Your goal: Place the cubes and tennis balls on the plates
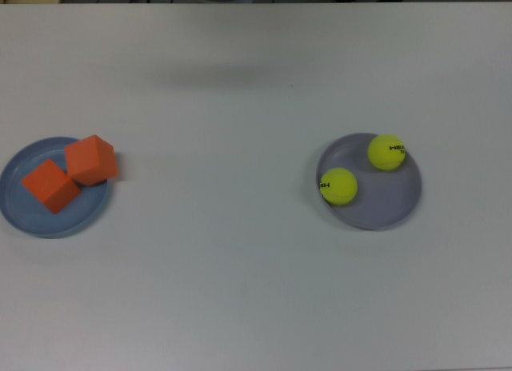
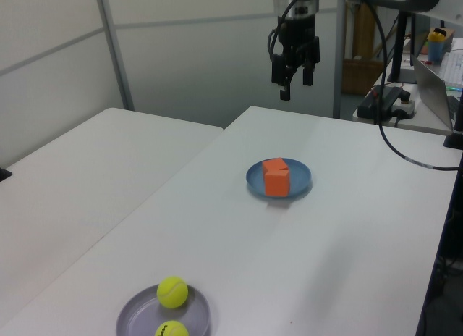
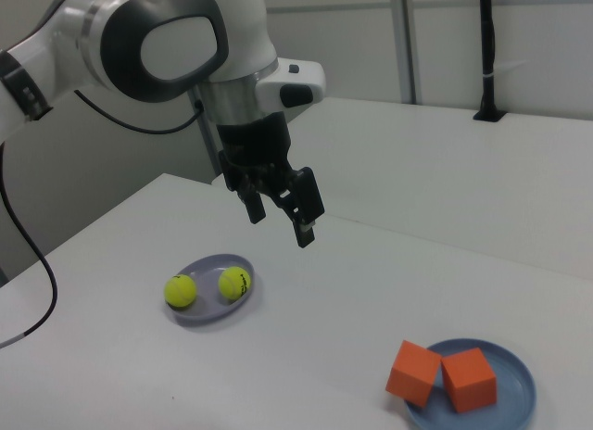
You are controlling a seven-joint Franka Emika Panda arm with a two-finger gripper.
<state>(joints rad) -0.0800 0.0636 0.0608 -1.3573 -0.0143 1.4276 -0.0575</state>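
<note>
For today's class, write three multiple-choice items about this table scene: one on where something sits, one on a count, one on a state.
1. Where do the tennis balls lie?
A. on the bare table
B. on the lavender plate
C. on the blue plate

2. How many orange cubes are there?
A. one
B. two
C. three

3. What is the gripper doing?
A. holding a cube
B. holding a ball
C. hanging in the air, jaws open and empty

Key: 1 B, as both balls rest inside the lavender plate's rim in the top view. 2 B, as two cubes sit on the blue plate. 3 C, as the right view shows spread jaws above the table with nothing between them.
</note>
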